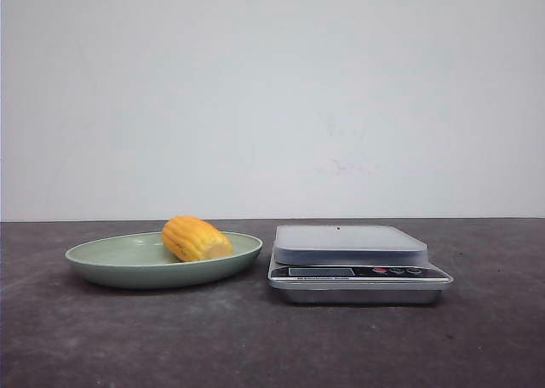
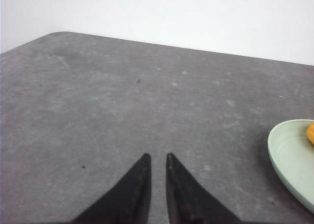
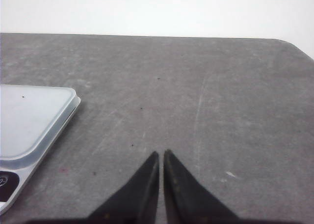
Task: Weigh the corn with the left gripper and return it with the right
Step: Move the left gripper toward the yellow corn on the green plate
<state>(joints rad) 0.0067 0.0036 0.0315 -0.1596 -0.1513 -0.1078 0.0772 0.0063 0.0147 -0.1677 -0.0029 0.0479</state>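
The corn [image 1: 196,238], a short yellow-orange cob piece, lies on the green plate [image 1: 111,265] at the left of the table. The digital scale [image 1: 358,273] stands right of the plate, and its platform [image 1: 349,242] has nothing on it. Neither gripper shows in the front view. In the left wrist view my left gripper [image 2: 157,156] is shut and empty, with only a narrow gap between its tips. It hovers over bare table beside the plate's rim [image 2: 289,155], where a sliver of corn [image 2: 311,133] shows. My right gripper [image 3: 161,152] is shut and empty, over bare table beside the scale [image 3: 29,116].
The table is dark grey with a white wall behind it. Its rounded far corners show in both wrist views. A stretch of bare table lies in front of the plate and scale.
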